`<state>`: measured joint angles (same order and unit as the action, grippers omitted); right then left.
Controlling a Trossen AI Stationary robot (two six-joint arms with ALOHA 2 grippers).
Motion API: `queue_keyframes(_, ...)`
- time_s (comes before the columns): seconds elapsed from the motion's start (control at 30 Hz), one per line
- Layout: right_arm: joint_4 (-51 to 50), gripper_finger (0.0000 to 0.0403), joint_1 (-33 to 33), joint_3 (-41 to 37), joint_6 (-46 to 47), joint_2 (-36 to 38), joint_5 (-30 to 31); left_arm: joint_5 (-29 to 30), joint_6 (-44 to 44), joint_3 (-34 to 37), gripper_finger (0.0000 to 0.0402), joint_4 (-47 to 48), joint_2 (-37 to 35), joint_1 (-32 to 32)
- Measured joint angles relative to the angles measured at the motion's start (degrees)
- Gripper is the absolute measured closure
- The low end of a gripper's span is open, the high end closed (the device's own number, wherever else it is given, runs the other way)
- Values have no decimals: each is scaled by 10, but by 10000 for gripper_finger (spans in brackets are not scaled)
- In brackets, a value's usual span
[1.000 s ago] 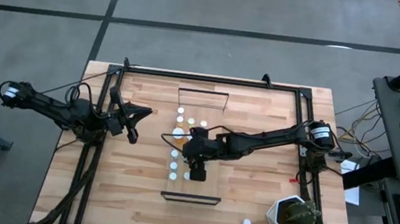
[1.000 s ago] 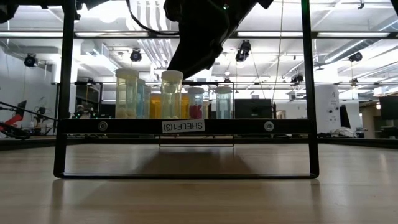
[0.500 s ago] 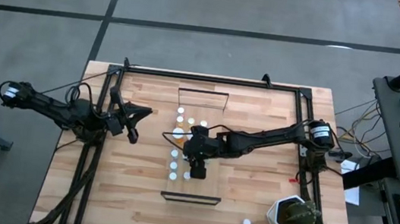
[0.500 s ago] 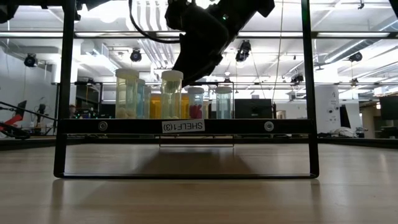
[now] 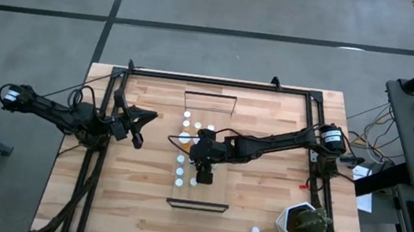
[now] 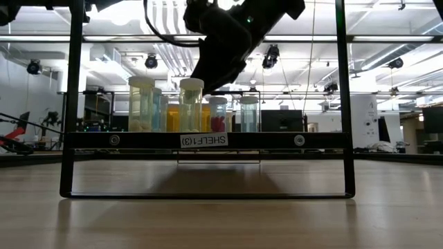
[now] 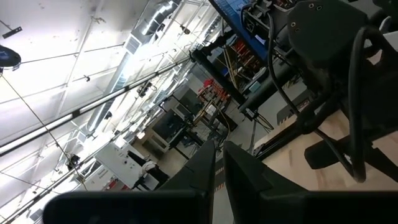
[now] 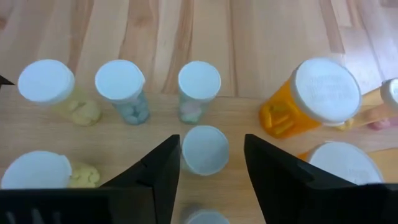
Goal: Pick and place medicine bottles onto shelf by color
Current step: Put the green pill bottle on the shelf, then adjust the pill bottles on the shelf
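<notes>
Right pincer over the shelf, just after a placement, I judge; one bottle off-shelf still to fetch.

Right pincer (image 8: 211, 163) hangs part open and empty above a white-capped bottle (image 8: 204, 150) standing free in the cluster mid-shelf (image 5: 218, 169). Neighbours crowd it: orange bottle (image 8: 309, 98), a bluish one (image 8: 122, 89), yellow ones (image 8: 51, 89). My next move calls for a straight lift clear of the caps, then a reach to the stray bottle (image 5: 255, 231) near the table's front right corner, just beside the potted plant (image 5: 304, 224). Left pincer (image 7: 217, 163), nearly closed, waits at the table's left edge.
</notes>
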<state>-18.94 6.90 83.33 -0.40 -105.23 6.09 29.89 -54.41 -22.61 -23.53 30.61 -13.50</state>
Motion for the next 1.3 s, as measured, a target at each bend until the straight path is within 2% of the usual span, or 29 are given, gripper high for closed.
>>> queue_keyframes(0.4, 8, 243, 0, 0, -4, 11, 0, -2, 0, 1, 386, 0, 0, 0)
queue_keyframes(0.7, -44, 243, 0, -8, -66, 103, -1, -3, 6, 3, 386, 0, 0, 0)
queue_keyframes(0.8, -21, 243, -8, -52, -96, 151, -8, -3, 12, 4, 386, 0, 0, 0)
queue_keyframes(1.0, 94, 243, -46, -197, -114, 251, -15, 2, 13, 4, 386, -1, 0, 0)
queue_keyframes(1.13, 164, 243, -76, -274, -134, 306, -15, 75, 1, 5, 386, -34, 9, 0)
queue_keyframes(1.3, 184, 243, -116, -311, -163, 349, -16, 92, -14, 0, 386, -80, 17, 0)
